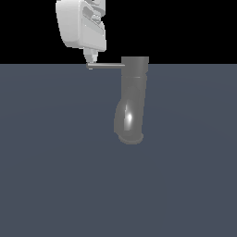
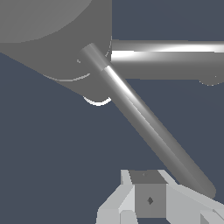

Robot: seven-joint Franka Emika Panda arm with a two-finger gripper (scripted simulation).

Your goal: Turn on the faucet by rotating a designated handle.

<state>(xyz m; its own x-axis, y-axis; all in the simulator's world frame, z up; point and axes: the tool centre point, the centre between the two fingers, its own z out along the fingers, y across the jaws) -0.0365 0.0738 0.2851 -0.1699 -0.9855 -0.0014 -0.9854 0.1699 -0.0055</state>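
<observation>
So the handle (image 1: 107,66) was a skinny grey rod sticking straight out sideways from the top of the faucet (image 1: 133,99), pointing toward the exterior view's left. It joined the thick cylinder body right near the upper end, about level with where the dark floor (image 1: 55,176) met the black background. The faucet body itself ran down from there and curved into a spout with a flared round rim at the bottom end, with a bright glossy highlight on the bend.

From the wrist view the handle (image 2: 144,122) ran diagonally away from the big round body (image 2: 52,39), shiny streak along its length, and the spout (image 2: 166,59) stretched off behind it.

The gripper (image 1: 91,58) was hanging right above the free tip of the handle, fingertips down at or just touching the rod's end. Looked like the fingers were close together, but honestly I couldn't tell if they were fully pressed shut or a bit apart. In the wrist view one finger (image 2: 148,199) sat just beside the rod's rounded tip, not wrapped around it.
</observation>
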